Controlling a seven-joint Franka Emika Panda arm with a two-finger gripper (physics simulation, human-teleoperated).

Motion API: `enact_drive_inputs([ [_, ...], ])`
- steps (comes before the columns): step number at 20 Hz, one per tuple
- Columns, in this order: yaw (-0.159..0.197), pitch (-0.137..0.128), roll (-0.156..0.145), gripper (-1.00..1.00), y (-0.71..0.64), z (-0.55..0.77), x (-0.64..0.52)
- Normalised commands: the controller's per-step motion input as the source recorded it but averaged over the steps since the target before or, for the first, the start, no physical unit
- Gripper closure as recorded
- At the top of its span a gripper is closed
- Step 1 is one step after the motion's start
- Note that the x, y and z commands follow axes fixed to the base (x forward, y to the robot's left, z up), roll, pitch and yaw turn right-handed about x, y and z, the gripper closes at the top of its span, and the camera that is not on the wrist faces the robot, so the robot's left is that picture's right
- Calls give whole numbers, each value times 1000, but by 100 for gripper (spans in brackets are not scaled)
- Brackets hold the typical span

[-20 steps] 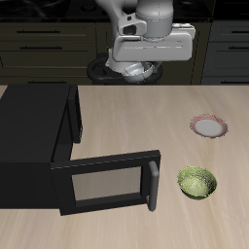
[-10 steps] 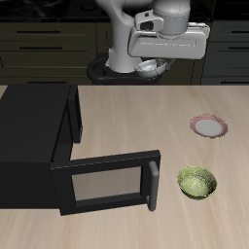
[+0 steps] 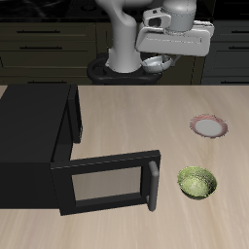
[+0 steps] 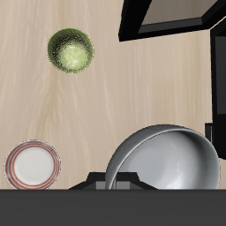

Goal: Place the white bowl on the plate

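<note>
My gripper (image 3: 159, 64) is raised high over the back of the table and is shut on the white bowl (image 3: 158, 63), whose grey underside peeks out below the hand. In the wrist view the white bowl (image 4: 168, 163) fills the area close to the fingers, pale and shiny inside. The plate (image 3: 207, 126), white with a reddish-pink rim, lies on the table nearer the front edge than the gripper, and it shows in the wrist view (image 4: 33, 165) too. The bowl hangs well above the table, apart from the plate.
A green leafy-patterned bowl (image 3: 196, 181) sits near the table's front edge, also in the wrist view (image 4: 70, 50). A black microwave (image 3: 39, 141) with its door (image 3: 107, 182) swung open stands across the table from the plate. The robot's base (image 3: 122, 68) is at the back.
The gripper with the white bowl has risen and moved sideways toward the plate's side of the table. The plate, green bowl and microwave have not moved.
</note>
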Motion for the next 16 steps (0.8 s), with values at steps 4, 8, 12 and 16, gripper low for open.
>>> enact_drive_inputs([
  [4,-30,-13,4,100,153,-75,-266],
  [8,23,-19,14,100,214,-148,-263],
  [12,-51,-4,-23,100,143,-114,-178],
  [16,-4,-20,-10,100,106,-44,-106],
])
